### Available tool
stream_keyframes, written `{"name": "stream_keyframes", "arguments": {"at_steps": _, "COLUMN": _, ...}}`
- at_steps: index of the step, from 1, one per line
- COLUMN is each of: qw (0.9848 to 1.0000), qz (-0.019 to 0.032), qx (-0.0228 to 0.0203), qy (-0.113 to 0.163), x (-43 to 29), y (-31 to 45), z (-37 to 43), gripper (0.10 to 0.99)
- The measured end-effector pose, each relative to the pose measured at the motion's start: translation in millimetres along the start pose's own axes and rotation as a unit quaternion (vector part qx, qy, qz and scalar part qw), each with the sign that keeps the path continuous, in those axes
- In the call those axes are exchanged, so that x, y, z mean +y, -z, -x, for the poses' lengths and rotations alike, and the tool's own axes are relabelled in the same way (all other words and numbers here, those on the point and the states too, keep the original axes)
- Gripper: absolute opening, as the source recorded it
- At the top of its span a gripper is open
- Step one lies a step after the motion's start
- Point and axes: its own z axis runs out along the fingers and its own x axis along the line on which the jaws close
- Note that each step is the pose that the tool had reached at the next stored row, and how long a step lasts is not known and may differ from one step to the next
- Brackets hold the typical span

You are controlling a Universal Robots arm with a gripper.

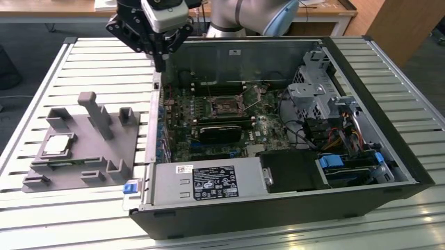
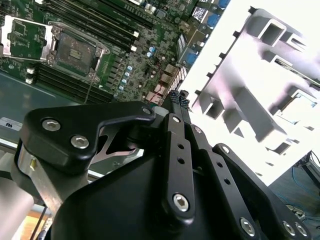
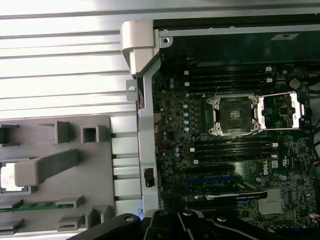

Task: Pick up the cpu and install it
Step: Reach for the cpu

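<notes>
The cpu [image 1: 58, 145], a small silvery square chip, lies flat in the grey plastic tray [image 1: 90, 156] on the exterior view's left of the open computer case [image 1: 278, 208]. In the first wrist view the cpu [image 3: 7, 177] shows as a pale square in the tray [image 3: 95, 165]. My gripper [image 1: 159, 67] hangs above the case's side wall nearest the tray, between the tray and the motherboard socket [image 1: 224, 107]. Its fingers [image 2: 178, 96] are shut with nothing between them. The socket [image 3: 233, 115] stands empty, its metal load plate [image 3: 285, 111] flipped open beside it.
Inside the case a black expansion card [image 1: 221, 133] lies near the socket, the power supply [image 1: 208, 182] sits at the front and a drive cage [image 1: 313, 88] on the exterior view's right. Upright posts [image 1: 97, 114] rise from the tray. The slatted metal table [image 1: 90, 67] surrounds everything.
</notes>
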Motion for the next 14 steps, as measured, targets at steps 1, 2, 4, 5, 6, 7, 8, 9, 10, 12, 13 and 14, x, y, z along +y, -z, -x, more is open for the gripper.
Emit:
{"name": "stream_keyframes", "arguments": {"at_steps": 1, "qw": 1.0, "qz": 0.0, "qx": 0.0, "qy": 0.0, "x": 0.0, "y": 0.0, "z": -0.4, "gripper": 0.106}}
{"name": "stream_keyframes", "arguments": {"at_steps": 2, "qw": 1.0, "qz": 0.0, "qx": 0.0, "qy": 0.0, "x": -0.1, "y": 0.0, "z": -1.0, "gripper": 0.106}}
{"name": "stream_keyframes", "arguments": {"at_steps": 4, "qw": 1.0, "qz": 0.0, "qx": 0.0, "qy": 0.0, "x": -0.2, "y": -0.1, "z": -1.9, "gripper": 0.106}}
{"name": "stream_keyframes", "arguments": {"at_steps": 5, "qw": 1.0, "qz": 0.0, "qx": 0.0, "qy": 0.0, "x": -0.2, "y": -0.1, "z": -2.3, "gripper": 0.106}}
{"name": "stream_keyframes", "arguments": {"at_steps": 6, "qw": 1.0, "qz": 0.0, "qx": 0.0, "qy": 0.0, "x": -0.2, "y": -0.1, "z": -2.8, "gripper": 0.106}}
{"name": "stream_keyframes", "arguments": {"at_steps": 7, "qw": 1.0, "qz": 0.0, "qx": 0.0, "qy": 0.0, "x": -0.2, "y": -0.2, "z": -3.2, "gripper": 0.106}}
{"name": "stream_keyframes", "arguments": {"at_steps": 8, "qw": 1.0, "qz": 0.0, "qx": 0.0, "qy": 0.0, "x": -0.3, "y": -0.2, "z": -3.7, "gripper": 0.106}}
{"name": "stream_keyframes", "arguments": {"at_steps": 9, "qw": 1.0, "qz": 0.0, "qx": 0.0, "qy": 0.0, "x": -0.4, "y": -0.3, "z": -4.3, "gripper": 0.106}}
{"name": "stream_keyframes", "arguments": {"at_steps": 10, "qw": 1.0, "qz": 0.0, "qx": 0.0, "qy": 0.0, "x": -0.4, "y": -0.3, "z": -5.0, "gripper": 0.106}}
{"name": "stream_keyframes", "arguments": {"at_steps": 12, "qw": 1.0, "qz": 0.0, "qx": 0.0, "qy": 0.0, "x": -0.5, "y": -0.3, "z": -6.2, "gripper": 0.106}}
{"name": "stream_keyframes", "arguments": {"at_steps": 13, "qw": 1.0, "qz": 0.0, "qx": 0.0, "qy": 0.0, "x": -0.6, "y": -0.4, "z": -7.0, "gripper": 0.106}}
{"name": "stream_keyframes", "arguments": {"at_steps": 14, "qw": 1.0, "qz": 0.0, "qx": 0.0, "qy": 0.0, "x": -0.6, "y": -0.4, "z": -7.8, "gripper": 0.106}}
